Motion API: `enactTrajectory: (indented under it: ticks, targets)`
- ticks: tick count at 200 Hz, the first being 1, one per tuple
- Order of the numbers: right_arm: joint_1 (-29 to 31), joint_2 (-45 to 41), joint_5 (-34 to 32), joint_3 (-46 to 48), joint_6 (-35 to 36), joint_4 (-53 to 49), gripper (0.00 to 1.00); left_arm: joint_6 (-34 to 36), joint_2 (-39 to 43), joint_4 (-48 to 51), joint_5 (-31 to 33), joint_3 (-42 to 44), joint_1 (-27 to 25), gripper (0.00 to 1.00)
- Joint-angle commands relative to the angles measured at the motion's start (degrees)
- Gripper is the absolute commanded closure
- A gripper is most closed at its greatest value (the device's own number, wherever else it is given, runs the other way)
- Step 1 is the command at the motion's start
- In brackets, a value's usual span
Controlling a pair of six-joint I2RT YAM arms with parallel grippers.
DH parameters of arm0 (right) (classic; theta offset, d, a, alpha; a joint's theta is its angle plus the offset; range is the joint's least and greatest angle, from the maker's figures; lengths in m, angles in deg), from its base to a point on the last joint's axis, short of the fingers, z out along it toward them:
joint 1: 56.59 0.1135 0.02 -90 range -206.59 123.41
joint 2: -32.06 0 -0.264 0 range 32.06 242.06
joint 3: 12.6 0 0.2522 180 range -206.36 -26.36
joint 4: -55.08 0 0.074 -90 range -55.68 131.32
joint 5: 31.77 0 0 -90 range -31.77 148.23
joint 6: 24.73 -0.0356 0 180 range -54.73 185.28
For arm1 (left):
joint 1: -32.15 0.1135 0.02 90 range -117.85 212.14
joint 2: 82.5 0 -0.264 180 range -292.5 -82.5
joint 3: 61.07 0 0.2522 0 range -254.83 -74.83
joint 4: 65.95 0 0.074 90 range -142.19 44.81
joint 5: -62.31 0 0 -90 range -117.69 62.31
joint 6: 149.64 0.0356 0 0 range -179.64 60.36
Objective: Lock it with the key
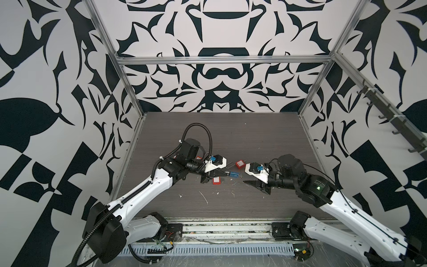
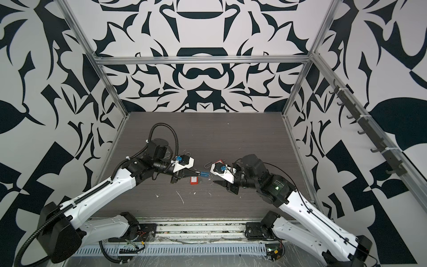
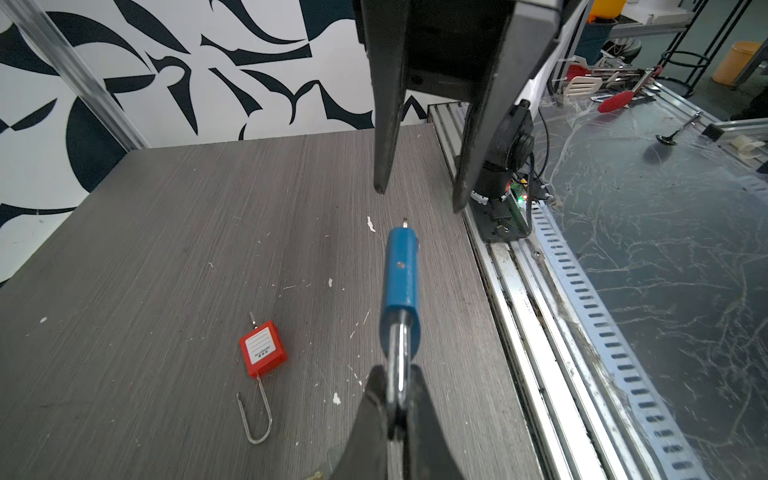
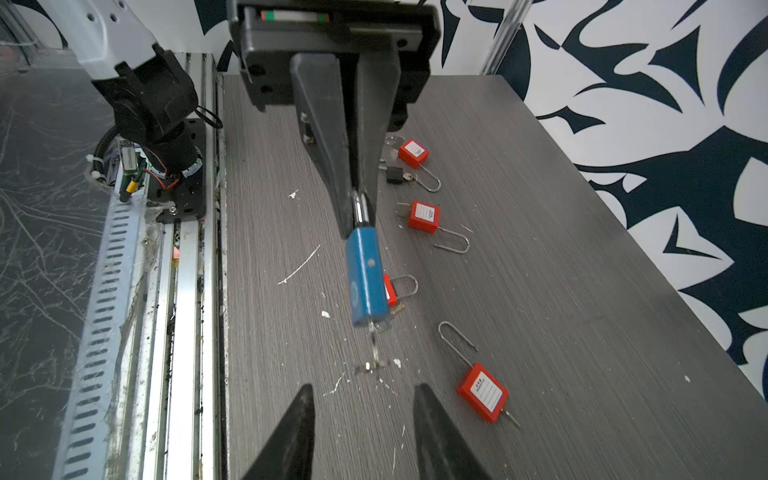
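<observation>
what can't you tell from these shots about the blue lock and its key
- key: blurred in the right wrist view; the blue padlock body hides its blade, so its turn is unreadable.
- shackle: the shut left gripper covers its bend in the left wrist view; latched or not is unclear.
- red padlock: mostly behind the blue padlock, right wrist view.

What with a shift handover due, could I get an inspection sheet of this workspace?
Surface: grey wood-grain table, white flecks and scuffs.
Job's things: blue padlock held off the table by its shackle; key in its keyhole.
Clutter: four red padlocks lying flat, several shackles open; small dark item beside one.
Grippers: left gripper shut on the blue padlock's shackle; right gripper jaws apart, empty, facing the key.
Cables: corrugated conduit looped over left arm; thin cable along right arm.
Surroundings: patterned walls, aluminium frame, hook rail.
</observation>
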Motion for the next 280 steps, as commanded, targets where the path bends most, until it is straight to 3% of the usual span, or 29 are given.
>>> enactTrajectory:
  ticks: [1, 68, 165, 222, 280]
  targets:
    - [0.2, 1.0, -0.6, -3.1, -0.3, -4.1, 0.61, 3.6, -0.7, 4.9, -1.8, -2.1, 0.1, 1.00]
    - [0.2, 5.5, 3.0, -4.2, -0.5, 1.0, 0.78, 4.3, -0.5, 5.5, -0.3, -2.6, -0.1, 1.00]
    - [0.2, 9.5, 6.1, -5.1, -0.2, 1.6, 0.89, 5.3, -0.4, 5.9, 0.6, -2.6, -0.3, 1.00]
    - [0.2, 10.9, 6.3, -5.6, 0.4, 1.9, 0.89, 7.2, -0.6, 8.1, 0.9, -3.4, -0.4, 1.00]
    - [0.2, 11.2, 6.5, -5.8, 1.3, 0.5, 0.98, 7.9, -0.6, 8.7, 1.4, -3.8, -0.4, 1.00]
